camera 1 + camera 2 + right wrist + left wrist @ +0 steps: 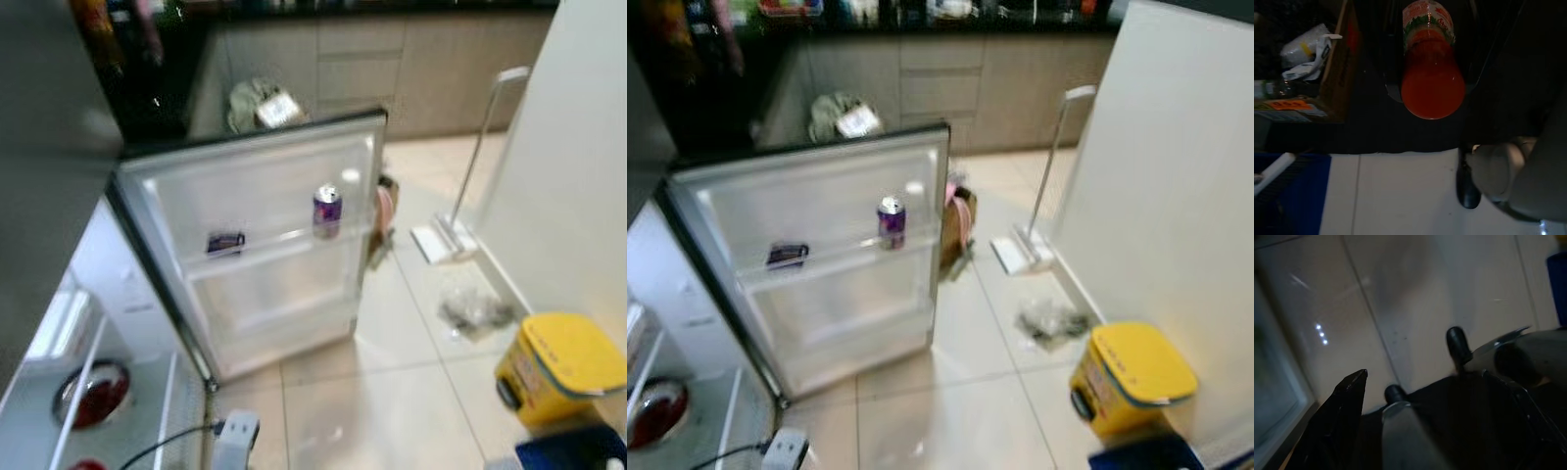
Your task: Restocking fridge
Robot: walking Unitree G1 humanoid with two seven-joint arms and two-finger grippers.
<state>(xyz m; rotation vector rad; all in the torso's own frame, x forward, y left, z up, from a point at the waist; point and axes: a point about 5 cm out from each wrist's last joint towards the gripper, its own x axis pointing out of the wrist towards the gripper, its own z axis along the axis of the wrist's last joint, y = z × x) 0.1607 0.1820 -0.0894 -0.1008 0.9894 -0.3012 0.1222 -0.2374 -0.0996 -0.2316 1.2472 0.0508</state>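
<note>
Right gripper (1432, 73) pinches a bottle of red-orange sauce (1432, 83), its dark fingers pressing the bottle from 3 and 9 o'clock, above white floor tile. Left gripper (1376, 396) hangs over beige tile; whether its fingers are spread or pressed together, I cannot tell. Ahead, the fridge door (260, 245) stands open, a purple can (326, 211) at 1 o'clock on its shelf, a small dark packet (225, 242) at 10 o'clock. A yellow bin (558, 367) sits at 4 o'clock.

Blurred purple can (326, 211); small dark item (225, 242) beside it unidentifiable.
</note>
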